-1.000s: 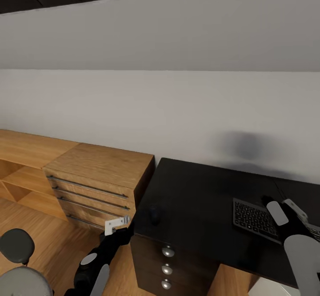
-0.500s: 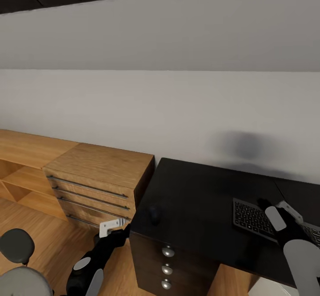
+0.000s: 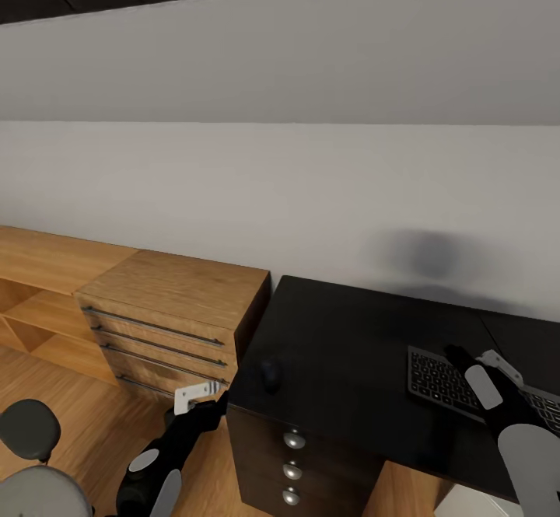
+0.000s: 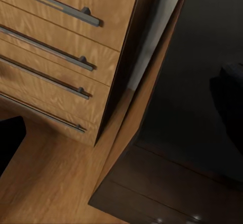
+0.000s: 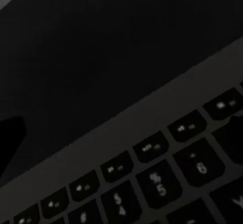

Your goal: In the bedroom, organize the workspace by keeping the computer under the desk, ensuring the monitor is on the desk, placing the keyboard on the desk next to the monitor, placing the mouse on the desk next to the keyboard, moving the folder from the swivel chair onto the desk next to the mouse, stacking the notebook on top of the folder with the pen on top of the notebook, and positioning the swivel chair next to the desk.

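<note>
Item: right gripper (image 3: 498,365), poised over the keyboard (image 3: 451,383), near that keyboard's middle. We see two black fingers at the wrist's tip, but we cannot tell whether they stand apart or together, nor whether they touch the keys. The right wrist camera looks close down on the keyboard (image 5: 167,173), its number row and rear edge, with bare black top beyond.

Item: left gripper (image 3: 200,396), low and left of the keyboard, off the desk's front left corner, just beside the wooden drawer unit (image 3: 167,323). Its black fingertips look wide apart; we cannot tell for certain.

Item: desk (image 3: 350,338), black top, bearing the keyboard on its right part.

Item: mouse (image 3: 270,374), on the desk, well left of the keyboard, near the front left edge.

Item: chair part (image 3: 29,427), rounded and dark, far left of the keyboard on the floor side.

Risks, as we judge them:
- A grip at one end of the keyboard could let it swing or slip.
- Pressing down could skid it along the smooth top.
- The mouse sits near the edge; a careless left arm could knock it off.
</note>
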Controlling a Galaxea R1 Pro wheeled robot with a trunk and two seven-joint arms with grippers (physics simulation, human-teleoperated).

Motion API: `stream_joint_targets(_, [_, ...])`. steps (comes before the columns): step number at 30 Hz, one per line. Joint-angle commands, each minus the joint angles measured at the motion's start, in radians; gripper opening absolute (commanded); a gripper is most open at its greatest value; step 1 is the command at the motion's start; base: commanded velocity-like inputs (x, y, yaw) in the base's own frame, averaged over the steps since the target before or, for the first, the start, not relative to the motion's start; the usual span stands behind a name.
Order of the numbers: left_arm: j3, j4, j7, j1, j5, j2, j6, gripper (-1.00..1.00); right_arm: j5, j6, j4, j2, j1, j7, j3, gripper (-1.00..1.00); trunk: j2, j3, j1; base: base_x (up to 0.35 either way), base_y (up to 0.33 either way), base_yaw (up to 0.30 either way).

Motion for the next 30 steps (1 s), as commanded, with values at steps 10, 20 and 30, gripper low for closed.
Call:
stream_joint_targets(10, [-0.003, -0.003, 0.007, -0.001, 0.012, -0.001, 0.004, 1.00, 0.004, 0.003, 0.018, 0.000, 0.001, -0.007, 0.001, 1.00, 0.000, -0.001, 0.000, 0.000, 0.000, 0.000])
stream_joint_targets(20, [-0.005, 0.000, 0.009, -0.001, 0.011, -0.001, 0.004, 1.00, 0.212, -0.041, 0.005, 0.008, 0.000, -0.149, 0.004, 1.00, 0.000, -0.001, 0.000, 0.000, 0.000, 0.000])
stream_joint_targets(30, [-0.019, 0.003, 0.008, -0.001, 0.009, -0.001, 0.004, 1.00, 0.369, -0.107, -0.003, 0.007, 0.000, -0.294, 0.005, 1.00, 0.000, -0.001, 0.000, 0.000, -0.079, 0.000])
